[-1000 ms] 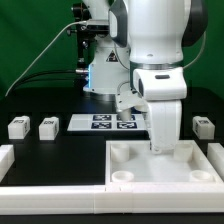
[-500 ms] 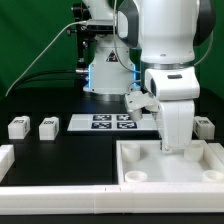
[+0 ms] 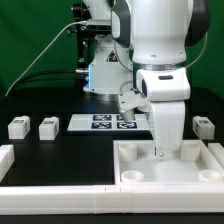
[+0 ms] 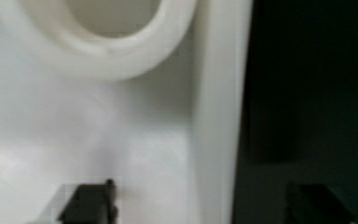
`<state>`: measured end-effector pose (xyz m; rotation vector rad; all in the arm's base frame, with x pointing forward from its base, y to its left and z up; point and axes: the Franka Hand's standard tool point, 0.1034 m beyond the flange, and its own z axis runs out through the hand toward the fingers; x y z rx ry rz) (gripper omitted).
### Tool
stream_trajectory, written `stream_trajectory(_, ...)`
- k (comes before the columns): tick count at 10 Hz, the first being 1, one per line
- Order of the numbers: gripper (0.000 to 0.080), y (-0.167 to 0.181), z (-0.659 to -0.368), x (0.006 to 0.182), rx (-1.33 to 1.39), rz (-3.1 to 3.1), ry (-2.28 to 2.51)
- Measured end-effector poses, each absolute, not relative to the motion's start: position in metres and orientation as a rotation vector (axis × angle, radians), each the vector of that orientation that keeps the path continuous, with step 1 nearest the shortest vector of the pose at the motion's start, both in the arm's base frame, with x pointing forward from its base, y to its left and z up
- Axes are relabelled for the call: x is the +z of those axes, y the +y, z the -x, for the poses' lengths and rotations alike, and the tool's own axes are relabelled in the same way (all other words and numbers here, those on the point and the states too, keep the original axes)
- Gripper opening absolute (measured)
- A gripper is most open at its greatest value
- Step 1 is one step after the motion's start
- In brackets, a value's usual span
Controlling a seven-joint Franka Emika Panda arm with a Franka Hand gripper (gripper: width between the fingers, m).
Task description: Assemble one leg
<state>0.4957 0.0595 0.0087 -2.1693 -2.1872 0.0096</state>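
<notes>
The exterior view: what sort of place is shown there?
Most likely a robotics laboratory bench: a robot arm reaches over a black table in front of a green backdrop, with a marker board and small tagged legs laid out.

Leg (image 3: 47,127) white, black-white tag; tray (image 3: 150,183) white; marker board (image 3: 78,123) white, black tags; table (image 3: 60,152) black.

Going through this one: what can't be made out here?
Gripper state: in the exterior view, the fingertips blend into the white tray. In the wrist view, the edge cuts them off and one merges with the dark table.
Fourth leg: the exterior view shows three legs; the arm may hide another.
Leg tags: too small to read, exterior view.
Tray hole: wrist view, blurred and cut off by the edge.
</notes>
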Motion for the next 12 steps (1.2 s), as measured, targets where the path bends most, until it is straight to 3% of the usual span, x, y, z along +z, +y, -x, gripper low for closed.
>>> stream_trajectory(1, 0.0601, 0.06, -0.495, 0.008, 0.01, 2.169, -2.187)
stream_trajectory(3, 0.0639, 0.06, -0.497, 0.01, 0.002, 2.178, -2.185)
stream_trajectory(6, 0.0647, 0.06, -0.501, 0.019, -0.01, 2.201, -2.179)
stream_trajectory(12, 0.0649, 0.076, -0.496, 0.059, -0.049, 2.394, -2.032)
